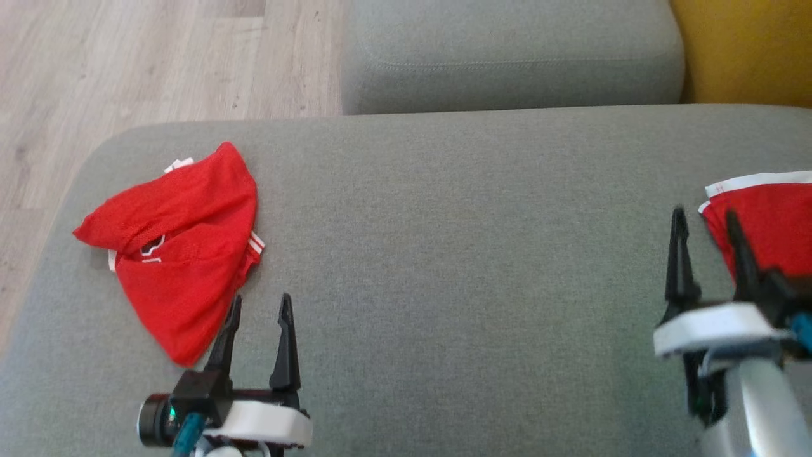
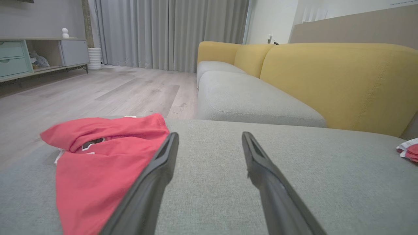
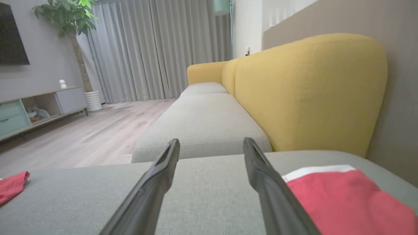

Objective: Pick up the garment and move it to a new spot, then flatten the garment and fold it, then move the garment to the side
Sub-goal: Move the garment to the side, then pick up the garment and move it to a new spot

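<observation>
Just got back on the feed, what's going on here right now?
Neither gripper holds anything. The left gripper stands open over the grey fabric sofa cushion, close beside the crumpled red mesh garment with white trim at the cushion's left end. The right gripper is open too, next to a folded red garment with a white band at the right edge. The crumpled one looks not yet folded.

A wide bare stretch of the grey seat cushion point(image 1: 444, 266) lies open between a crumpled red garment point(image 1: 177, 254) at its left end and a folded red garment point(image 1: 771, 222) at its right edge. A yellow backrest point(image 3: 307, 94) rises beyond the far right corner. Wooden floor point(image 1: 127, 63) lies past the left end.
</observation>
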Controlling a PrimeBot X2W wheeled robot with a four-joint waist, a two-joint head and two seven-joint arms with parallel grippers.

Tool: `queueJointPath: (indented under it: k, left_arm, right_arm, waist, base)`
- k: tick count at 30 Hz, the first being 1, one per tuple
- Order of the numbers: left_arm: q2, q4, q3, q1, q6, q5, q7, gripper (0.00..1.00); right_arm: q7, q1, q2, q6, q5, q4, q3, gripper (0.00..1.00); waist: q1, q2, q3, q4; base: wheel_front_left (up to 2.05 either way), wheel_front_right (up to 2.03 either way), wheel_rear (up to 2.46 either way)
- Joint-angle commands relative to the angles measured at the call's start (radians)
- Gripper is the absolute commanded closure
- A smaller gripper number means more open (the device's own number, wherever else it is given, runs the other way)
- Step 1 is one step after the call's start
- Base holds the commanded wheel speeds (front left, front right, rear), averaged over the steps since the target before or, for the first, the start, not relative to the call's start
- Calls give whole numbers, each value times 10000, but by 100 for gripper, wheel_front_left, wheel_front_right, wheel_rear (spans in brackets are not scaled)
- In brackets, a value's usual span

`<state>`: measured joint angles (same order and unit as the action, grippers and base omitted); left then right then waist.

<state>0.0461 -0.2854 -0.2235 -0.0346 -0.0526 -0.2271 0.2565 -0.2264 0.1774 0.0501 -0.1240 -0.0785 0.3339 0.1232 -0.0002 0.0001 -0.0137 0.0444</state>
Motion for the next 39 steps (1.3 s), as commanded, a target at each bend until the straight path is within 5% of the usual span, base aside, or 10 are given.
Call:
queueJointPath:
  k: [1, 10, 28, 39]
  left_arm:
    - [41, 302, 304, -231, -26, 80, 53, 0]
    - [41, 315, 355, 66, -59, 43, 53, 0]
    - [41, 352, 325, 84, -106, -39, 53, 0]
    - [41, 250, 515, -14, -114, 152, 53, 0]
  right_arm:
    - [-185, 94, 9, -67, -336, -322, -512, 0]
    - [-348, -1309, 3, -67, -1029, -213, -1529, 0]
    - [-353, -1582, 2, -67, -1231, -690, -1634, 0]
    - [-353, -1864, 1, -67, -1360, -865, -2299, 0]
  waist:
    - [2, -1, -44, -8]
    - [2, -1, -217, -112]
    - [2, -1, -246, -90]
    - [2, -1, -363, 1253]
  base:
    - [0, 0, 0]
    - [0, 0, 0]
    - [0, 0, 0]
    - [0, 0, 0]
